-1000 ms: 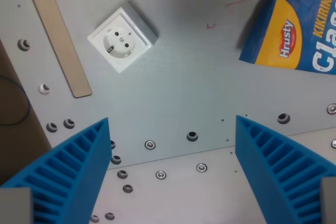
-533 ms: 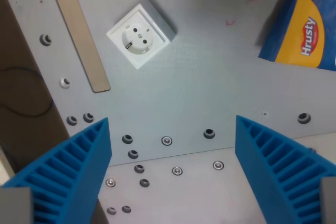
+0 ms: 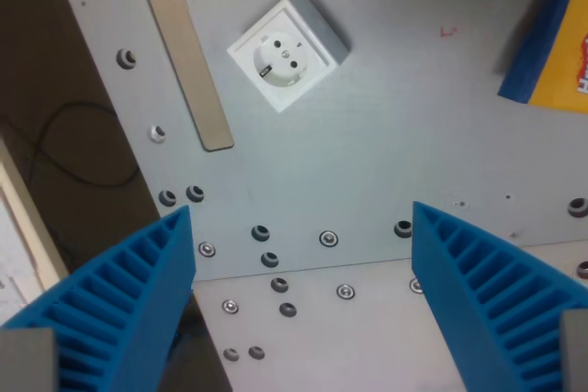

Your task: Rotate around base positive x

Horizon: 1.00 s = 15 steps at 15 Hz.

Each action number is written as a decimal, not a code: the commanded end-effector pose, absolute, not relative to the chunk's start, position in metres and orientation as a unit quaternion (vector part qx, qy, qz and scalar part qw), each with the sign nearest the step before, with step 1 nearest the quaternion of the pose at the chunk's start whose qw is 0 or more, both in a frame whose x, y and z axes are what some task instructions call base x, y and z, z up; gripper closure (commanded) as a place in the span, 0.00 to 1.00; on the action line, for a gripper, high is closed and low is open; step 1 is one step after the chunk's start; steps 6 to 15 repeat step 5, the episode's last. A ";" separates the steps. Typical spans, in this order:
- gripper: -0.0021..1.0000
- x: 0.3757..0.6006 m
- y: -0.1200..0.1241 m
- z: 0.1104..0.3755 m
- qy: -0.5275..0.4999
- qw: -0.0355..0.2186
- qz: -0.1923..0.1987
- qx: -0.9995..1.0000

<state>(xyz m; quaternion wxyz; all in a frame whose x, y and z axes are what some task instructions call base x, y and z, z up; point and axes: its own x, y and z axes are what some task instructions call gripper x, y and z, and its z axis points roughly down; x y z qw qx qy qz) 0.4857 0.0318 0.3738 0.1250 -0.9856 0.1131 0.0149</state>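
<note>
My gripper (image 3: 301, 305) is open and empty, high above a grey metal table (image 3: 386, 135). Its two blue ribbed fingers (image 3: 119, 314) stand wide apart at the bottom of the wrist view. A white wall socket (image 3: 285, 50) lies on the table at the upper middle, well beyond the fingertips. Nothing is between the jaws.
A flat wooden stick (image 3: 184, 52) lies at the upper left of the socket. A blue and orange snack bag (image 3: 556, 48) is cut off at the wrist view's right edge. Several screw holes (image 3: 262, 231) dot the table. The table's left edge (image 3: 101, 107) borders a brown floor with a dark cable (image 3: 55, 153).
The whole scene has shifted to the wrist view's right, so the camera has moved. More floor shows at the left and less of the snack bag at the right. The gripper stays open.
</note>
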 end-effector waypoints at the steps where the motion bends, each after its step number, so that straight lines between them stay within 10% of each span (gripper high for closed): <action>1: 0.00 0.483 0.027 0.375 0.101 0.235 0.028 -0.966; 15: 0.00 0.483 0.027 0.375 0.100 0.261 0.031 -0.960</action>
